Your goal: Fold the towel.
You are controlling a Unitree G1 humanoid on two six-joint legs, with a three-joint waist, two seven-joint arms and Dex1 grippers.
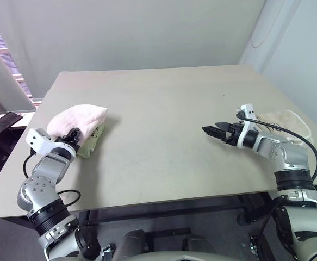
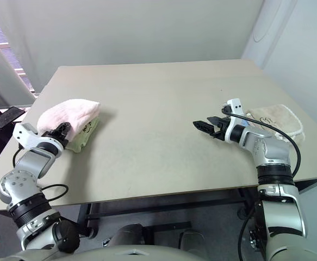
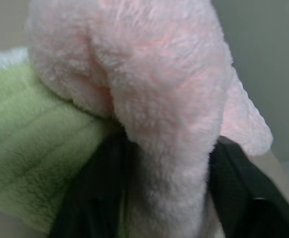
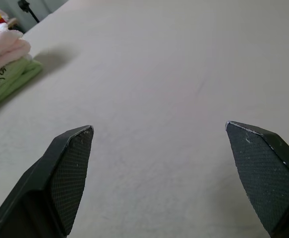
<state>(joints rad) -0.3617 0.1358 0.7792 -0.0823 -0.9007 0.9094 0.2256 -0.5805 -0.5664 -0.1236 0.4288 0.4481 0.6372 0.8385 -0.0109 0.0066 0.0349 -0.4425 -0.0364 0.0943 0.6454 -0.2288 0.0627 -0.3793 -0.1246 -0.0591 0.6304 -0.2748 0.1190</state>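
Nearest, left hand (image 1: 75, 135) at near-left edge of beige flat worktop (image 1: 163, 119), black fingers (image 3: 99, 193) parted either side of fold of pale pink fluffy terry towel (image 1: 76, 117); whether they grip it, cannot tell. Pink towel sits bundled atop folded light-green towel (image 1: 95, 137). Right hand (image 1: 215, 131) hovers over bare worktop, fingers spread wide, holding nothing. Just beyond, folded beige towel (image 1: 286, 124) near right edge.

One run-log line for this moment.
folded pale pink terry towel: atop folded light-green towel | left gripper: straddling pink towel | right gripper: open, empty
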